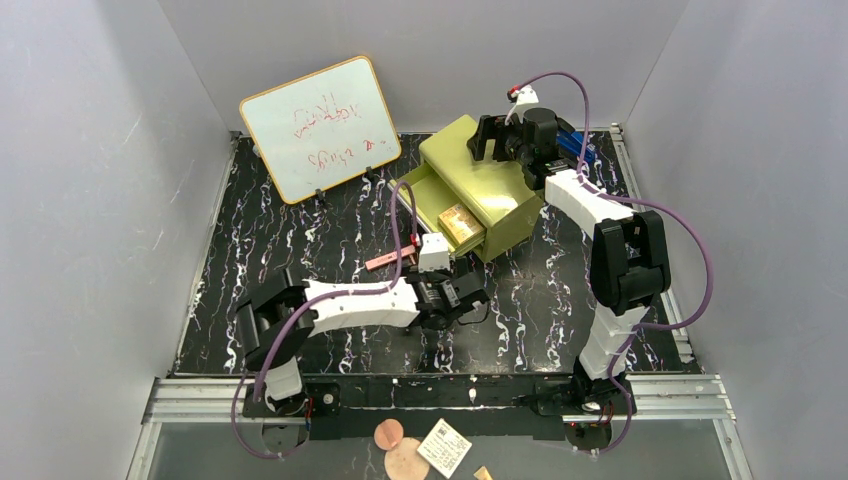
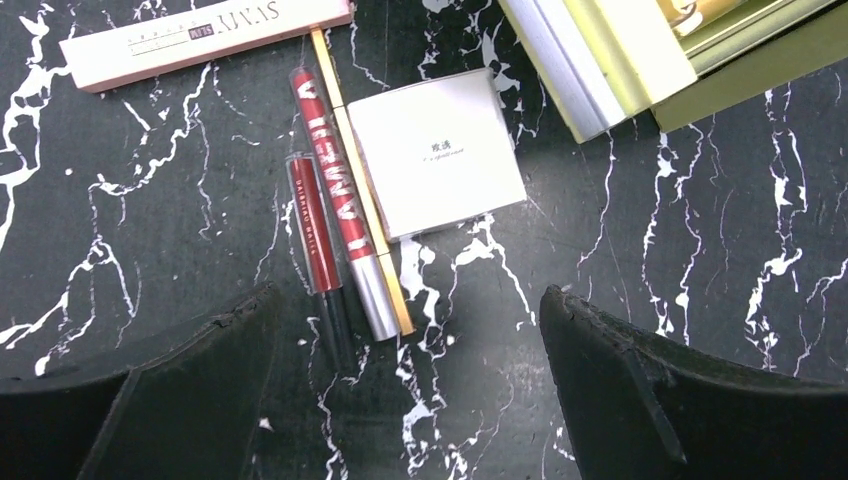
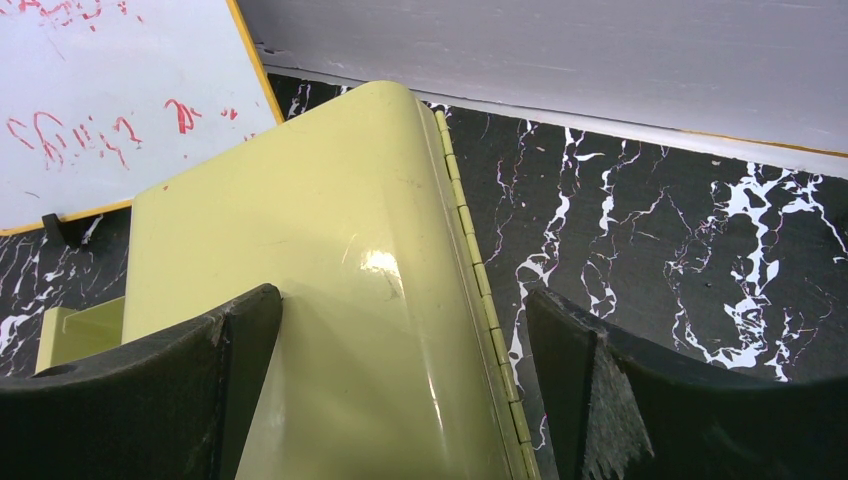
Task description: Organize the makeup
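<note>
Your left claw (image 2: 408,300) hangs spread. The pencils (image 2: 340,215) lie just ahead between its fingers, long axes pointing away. The right claw (image 3: 402,300), also spread, straddles the chest (image 3: 330,230), farther off.

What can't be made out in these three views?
Whiteboard writing: smeared, unreadable in top and right wrist views.
Pink case: cut off by the left wrist view's top edge.
Drawer contents: cut off there; too small from above.
Chest front: right wrist view shows mainly its top.
</note>
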